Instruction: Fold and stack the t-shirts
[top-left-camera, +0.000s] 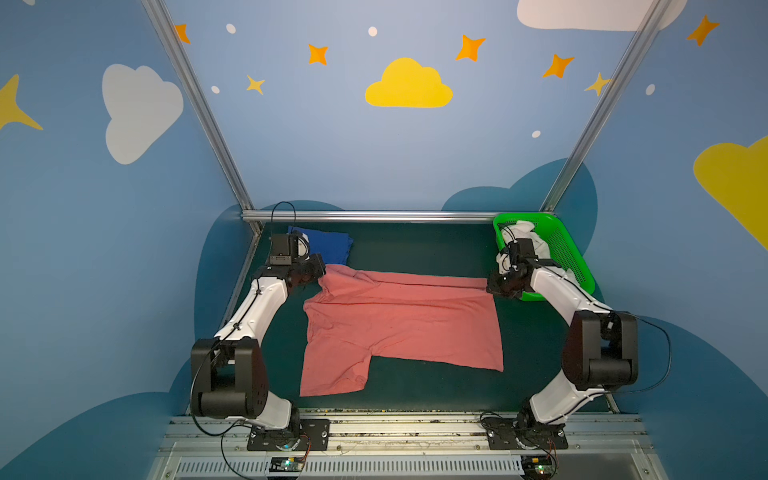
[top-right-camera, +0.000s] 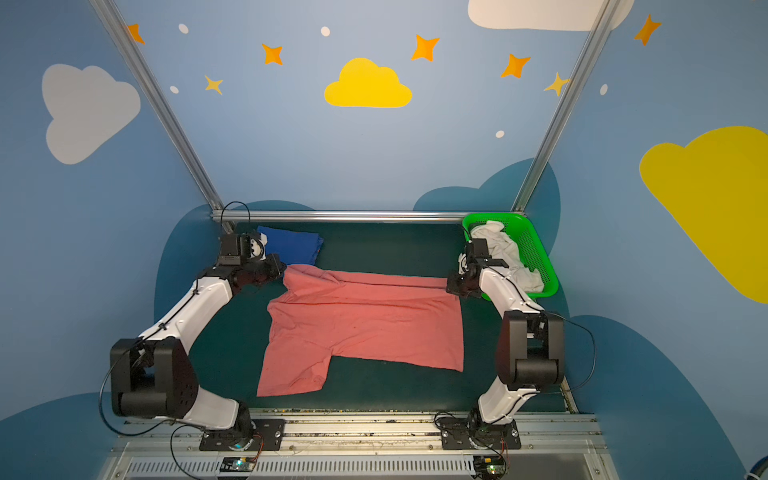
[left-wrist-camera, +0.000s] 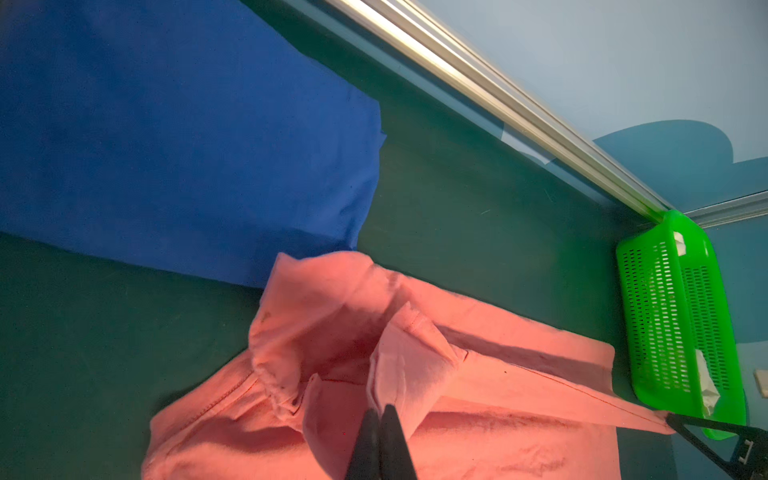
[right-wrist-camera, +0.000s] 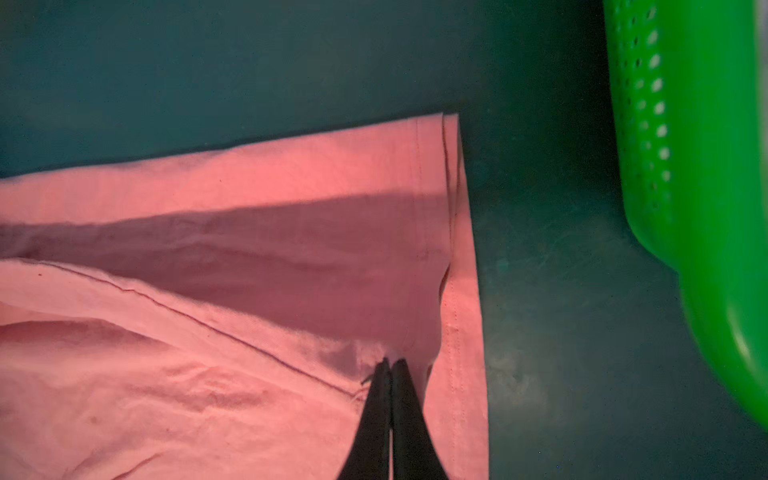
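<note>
A salmon-pink t-shirt (top-left-camera: 399, 324) (top-right-camera: 365, 324) lies spread on the dark green table. Its far edge is lifted and pulled taut between my two grippers. My left gripper (top-left-camera: 320, 274) (left-wrist-camera: 381, 409) is shut on a pinch of cloth by the shirt's far left sleeve (left-wrist-camera: 415, 365). At the far right hem corner my right gripper (top-left-camera: 492, 286) (right-wrist-camera: 390, 363) is shut on the pink t-shirt (right-wrist-camera: 208, 374). A folded royal blue t-shirt (top-left-camera: 328, 245) (left-wrist-camera: 166, 145) rests at the back left, just behind the left gripper. A crumpled white t-shirt (top-right-camera: 507, 253) fills the basket.
A green mesh basket (top-left-camera: 569, 249) (right-wrist-camera: 706, 166) stands at the back right corner, close beside my right wrist. An aluminium rail (top-left-camera: 374, 216) runs along the table's far edge, with blue painted walls on all sides.
</note>
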